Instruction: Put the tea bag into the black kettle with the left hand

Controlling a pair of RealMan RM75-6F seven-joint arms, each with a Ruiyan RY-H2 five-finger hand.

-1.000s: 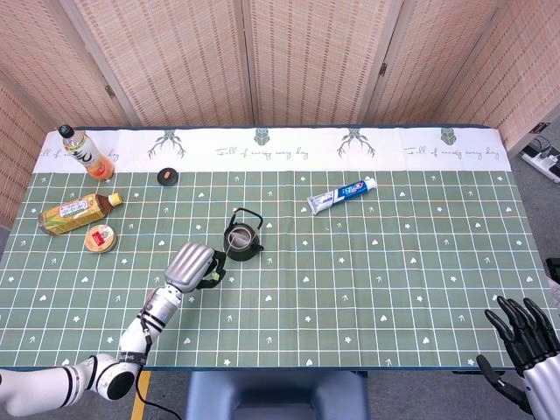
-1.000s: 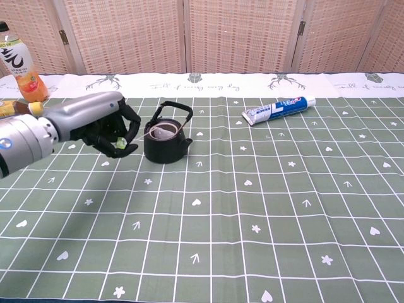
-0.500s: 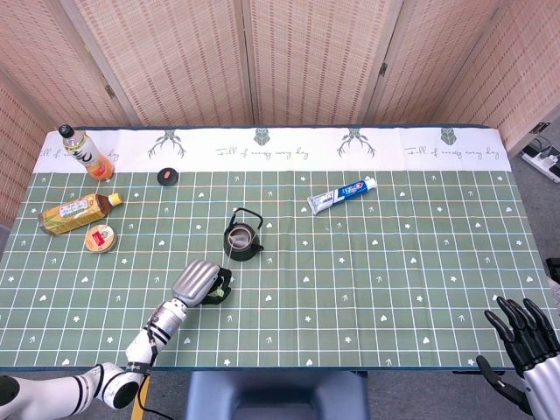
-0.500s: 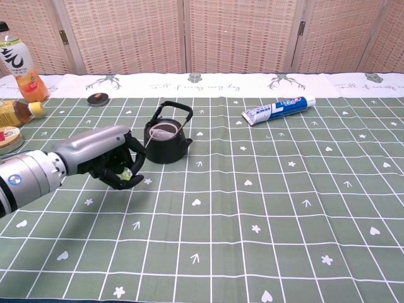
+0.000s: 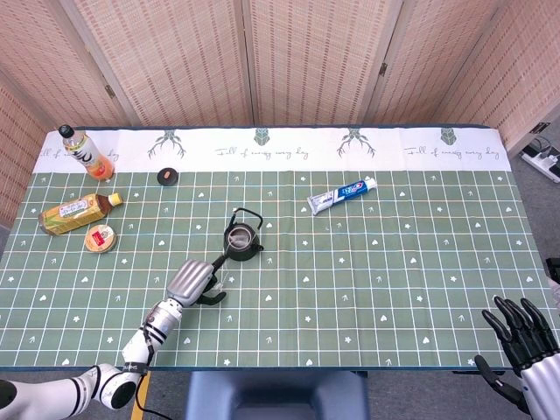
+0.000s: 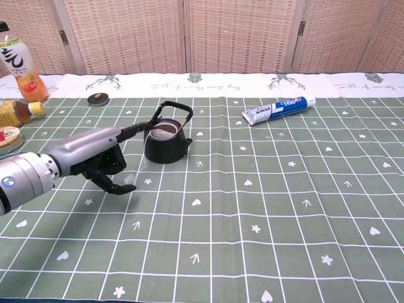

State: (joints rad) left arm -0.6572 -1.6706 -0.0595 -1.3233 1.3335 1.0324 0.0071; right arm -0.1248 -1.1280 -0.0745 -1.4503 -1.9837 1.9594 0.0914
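Beside black kettle [image 6: 166, 143], left hand [image 6: 101, 159] half-spread.

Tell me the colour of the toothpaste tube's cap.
White, on the blue-and-white toothpaste tube; clearest in the chest view.

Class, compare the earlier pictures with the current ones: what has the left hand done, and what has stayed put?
The left hand sank toward the table top beside the black kettle, and its curled fingers have opened. The green tag it pinched shows as a pale blur by its fingers. The kettle, toothpaste, bottles and right hand stayed put.

Staged lab tabletop: green tablecloth [image 5: 367, 262] walled by folding screens [image 5: 306, 61].
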